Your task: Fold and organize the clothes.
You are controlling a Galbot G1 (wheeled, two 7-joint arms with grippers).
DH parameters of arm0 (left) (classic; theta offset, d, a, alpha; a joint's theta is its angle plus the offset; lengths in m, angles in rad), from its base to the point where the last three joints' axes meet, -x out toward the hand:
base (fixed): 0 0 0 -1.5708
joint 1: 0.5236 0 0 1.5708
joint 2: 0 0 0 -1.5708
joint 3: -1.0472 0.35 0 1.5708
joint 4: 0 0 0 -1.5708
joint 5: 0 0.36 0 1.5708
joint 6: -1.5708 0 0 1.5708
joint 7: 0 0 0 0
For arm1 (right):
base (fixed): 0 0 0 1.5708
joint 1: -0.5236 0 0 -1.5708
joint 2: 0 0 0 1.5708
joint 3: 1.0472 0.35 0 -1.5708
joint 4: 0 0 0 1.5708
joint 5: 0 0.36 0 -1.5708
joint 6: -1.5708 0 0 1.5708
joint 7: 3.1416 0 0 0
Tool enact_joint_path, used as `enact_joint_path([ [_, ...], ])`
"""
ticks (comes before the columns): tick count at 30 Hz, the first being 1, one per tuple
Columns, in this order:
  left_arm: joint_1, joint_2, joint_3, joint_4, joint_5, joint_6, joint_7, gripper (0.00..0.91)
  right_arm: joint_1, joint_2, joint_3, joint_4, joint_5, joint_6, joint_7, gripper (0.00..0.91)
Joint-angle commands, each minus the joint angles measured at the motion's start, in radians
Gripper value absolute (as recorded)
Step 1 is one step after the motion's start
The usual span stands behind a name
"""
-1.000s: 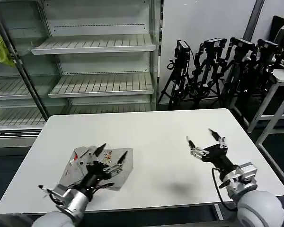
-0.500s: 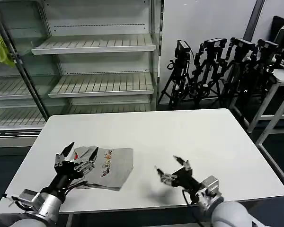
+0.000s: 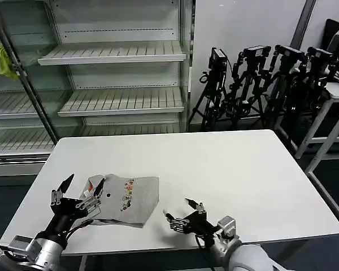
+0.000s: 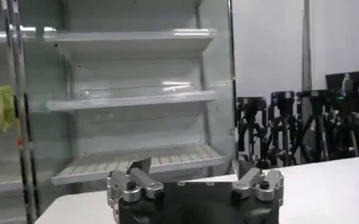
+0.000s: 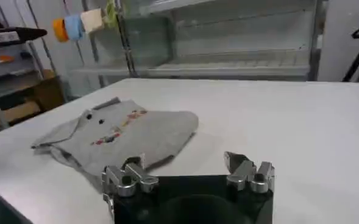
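The clothes are a light grey T-shirt (image 3: 127, 197), folded into a small flat bundle with a multicoloured print on top, lying at the front left of the white table (image 3: 214, 164). My left gripper (image 3: 78, 189) hovers open just left of the bundle, holding nothing. My right gripper (image 3: 182, 210) is low at the table's front edge, a little to the right of the shirt, also open and empty. In the right wrist view the T-shirt (image 5: 130, 131) lies ahead of the open right gripper (image 5: 185, 163). The left wrist view shows the open left gripper (image 4: 194, 173) facing the shelves.
Behind the table stands a metal shelf unit (image 3: 118, 56), with a yellow-green cloth (image 3: 1, 59) hanging at its left. Black tripods (image 3: 254, 79) crowd the back right. Another white table (image 3: 336, 93) stands at the far right.
The right arm has drawn back toward me and has lowered. The left gripper slid off the shirt to its left. The right gripper swept from the table's right side to the front centre. The shirt lies as before.
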Motion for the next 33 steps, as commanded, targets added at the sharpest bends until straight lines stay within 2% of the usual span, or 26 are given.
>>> enact_joint_path([
  [1,0.024,-0.021,-0.020,-0.002,0.021,-0.016,0.000,0.907,0.069,0.202,-0.078,-0.135,0.024,-0.005,0.010,0.907],
  [6,0.031,-0.027,-0.028,-0.001,0.024,-0.031,0.000,0.907,0.100,0.276,-0.078,-0.205,0.057,-0.022,0.031,0.907],
  [10,0.037,-0.026,-0.040,0.001,0.023,-0.037,-0.001,0.907,0.117,0.368,-0.076,-0.290,0.068,-0.025,0.038,0.907],
  [15,0.037,-0.026,-0.050,0.005,0.022,-0.048,-0.001,0.907,0.120,0.430,-0.089,-0.348,0.065,-0.030,0.042,0.796],
  [16,0.036,-0.026,-0.051,0.007,0.022,-0.050,-0.001,0.907,0.119,0.433,-0.092,-0.353,0.063,-0.030,0.043,0.756],
  [19,0.037,-0.025,-0.055,0.013,0.021,-0.059,-0.002,0.907,0.116,0.440,-0.103,-0.358,0.058,-0.030,0.041,0.443],
  [20,0.036,-0.025,-0.056,0.014,0.021,-0.062,-0.002,0.907,0.115,0.439,-0.104,-0.357,0.057,-0.030,0.040,0.383],
  [21,0.035,-0.025,-0.055,0.017,0.021,-0.066,-0.002,0.907,0.114,0.438,-0.104,-0.356,0.057,-0.029,0.039,0.202],
  [23,0.032,-0.025,-0.053,0.024,0.022,-0.071,-0.002,0.907,0.110,0.433,-0.097,-0.352,0.056,-0.029,0.039,0.040],
  [24,0.032,-0.026,-0.051,0.026,0.022,-0.073,-0.002,0.907,0.108,0.431,-0.095,-0.351,0.056,-0.028,0.039,0.000],
  [33,0.023,-0.027,-0.037,0.040,0.022,-0.081,-0.003,0.907,0.087,0.372,-0.044,-0.289,0.058,-0.028,0.046,0.000],
])
